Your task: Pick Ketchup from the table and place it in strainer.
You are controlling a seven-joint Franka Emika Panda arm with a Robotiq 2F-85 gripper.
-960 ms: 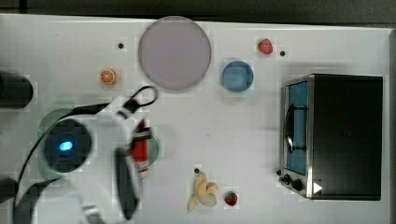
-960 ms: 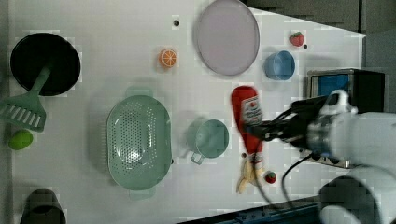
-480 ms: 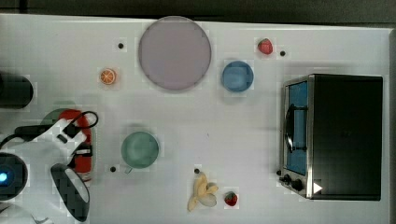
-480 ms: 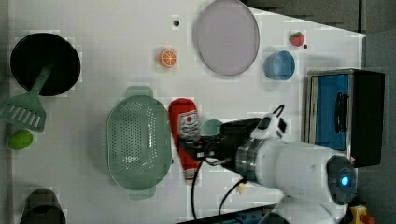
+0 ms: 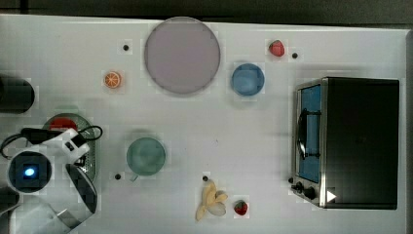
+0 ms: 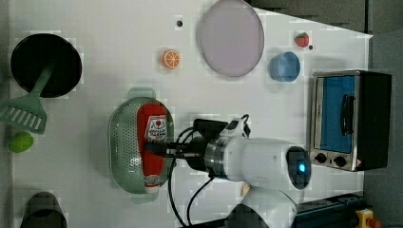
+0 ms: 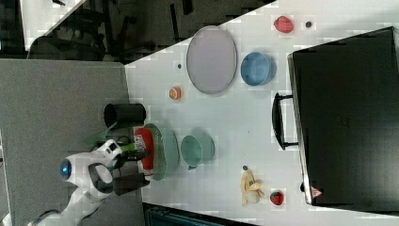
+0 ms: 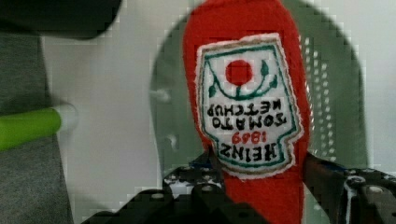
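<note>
There, the gripper (image 6: pixel 159 148) clasped the Ketchup (image 6: pixel 153 142) bottle (label up) over the pale green strainer (image 6: pixel 122 142), at the left view's left of the dark-green cup (image 5: pixel 146 156).

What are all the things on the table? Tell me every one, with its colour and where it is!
Ketchup: 1, red with white label, over the strainer, held in the claw.
Strainer: 1, pale green, left view's left-centre.
Plate: 1, grey, top view's upper middle.
Blue bowl: 1, beside the plate.
Green cup: 1, top view's lower left-centre.
Orange slice: 1, left of the plate.
Strawberries: 2, red, one by the blue bowl, one by the banana.
Banana: 1, pale yellow, top view's lower edge.
Toaster oven: 1, black and silver, top view's right.
Black bowl: 1, left view's upper left.
Green spatula: 1, leaning from the black bowl.
Claw: 1, black, shut on the Ketchup.
</note>
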